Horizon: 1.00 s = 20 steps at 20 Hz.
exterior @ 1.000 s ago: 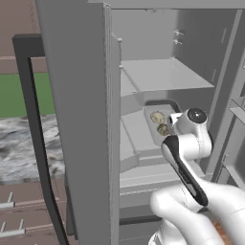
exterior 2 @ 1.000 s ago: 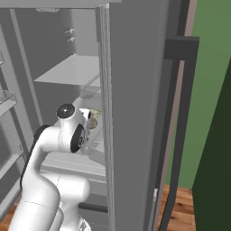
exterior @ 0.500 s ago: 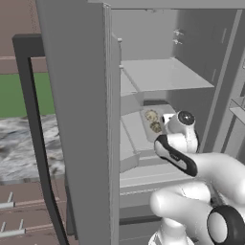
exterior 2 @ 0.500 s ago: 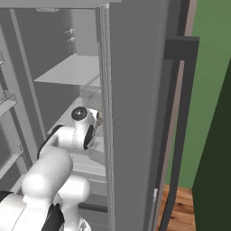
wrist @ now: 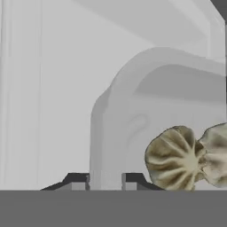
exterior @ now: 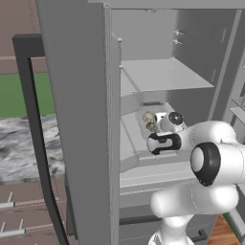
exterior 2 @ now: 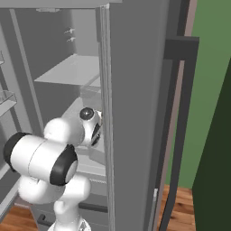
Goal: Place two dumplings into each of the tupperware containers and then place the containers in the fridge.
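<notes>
Inside the open fridge (exterior: 162,76), a translucent tupperware container (exterior: 143,112) sits on the middle shelf with two tan dumplings (exterior: 149,122) in it. My gripper (exterior: 157,128) reaches in at the container's near side. In the hand view the gripper (wrist: 105,179) has its two dark fingertips (wrist: 77,181) on either side of the container's (wrist: 133,115) rounded wall, close against it. The two dumplings (wrist: 177,159) lie just to the right inside the tub. In the right base view the hand (exterior 2: 92,128) sits partly behind the fridge's door edge (exterior 2: 106,113).
The fridge's tall grey door (exterior: 81,95) stands open at the left, with a black handle on it. A flat shelf (exterior: 167,74) spans above the container. Door racks (exterior: 237,107) line the right side. My bulky elbow (exterior: 210,160) fills the space in front of the shelves.
The arm has folded, with the elbow swinging up and toward the cameras. The hand has stayed at the container on the middle shelf.
</notes>
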{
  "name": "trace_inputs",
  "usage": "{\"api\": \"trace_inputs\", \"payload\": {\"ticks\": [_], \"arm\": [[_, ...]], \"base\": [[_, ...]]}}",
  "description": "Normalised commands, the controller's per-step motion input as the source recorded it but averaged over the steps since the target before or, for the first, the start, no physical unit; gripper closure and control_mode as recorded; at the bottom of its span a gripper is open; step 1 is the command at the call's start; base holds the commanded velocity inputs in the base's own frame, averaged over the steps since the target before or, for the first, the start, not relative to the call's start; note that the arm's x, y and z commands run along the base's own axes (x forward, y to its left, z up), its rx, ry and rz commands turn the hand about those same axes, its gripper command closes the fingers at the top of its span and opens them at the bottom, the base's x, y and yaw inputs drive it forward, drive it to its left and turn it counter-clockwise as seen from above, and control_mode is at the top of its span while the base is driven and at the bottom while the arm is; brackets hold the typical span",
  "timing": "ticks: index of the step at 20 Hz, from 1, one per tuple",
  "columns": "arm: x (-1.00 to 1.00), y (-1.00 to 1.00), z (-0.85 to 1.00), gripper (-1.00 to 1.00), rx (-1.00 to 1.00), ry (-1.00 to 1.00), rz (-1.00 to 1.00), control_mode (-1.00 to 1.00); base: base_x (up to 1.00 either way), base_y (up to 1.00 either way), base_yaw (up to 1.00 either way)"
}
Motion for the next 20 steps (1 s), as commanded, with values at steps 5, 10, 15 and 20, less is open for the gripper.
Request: {"api": "trace_inputs", "payload": {"ticks": [5, 10, 15, 20], "arm": [[0.58, 0.00, -0.15, 1.00, 0.00, 0.00, 0.00, -1.00], [0.29, 0.00, -0.05, 1.00, 0.00, -0.01, 0.00, -1.00], [0.00, 0.00, 0.00, -1.00, 0.00, 0.00, 0.00, -1.00], [0.00, 0.00, 0.04, -1.00, 0.00, 0.00, 0.00, -1.00]], "base": [[0.00, 0.00, 0.00], [0.00, 0.00, 0.00], [0.00, 0.00, 0.00], [0.00, 0.00, 0.00]]}}
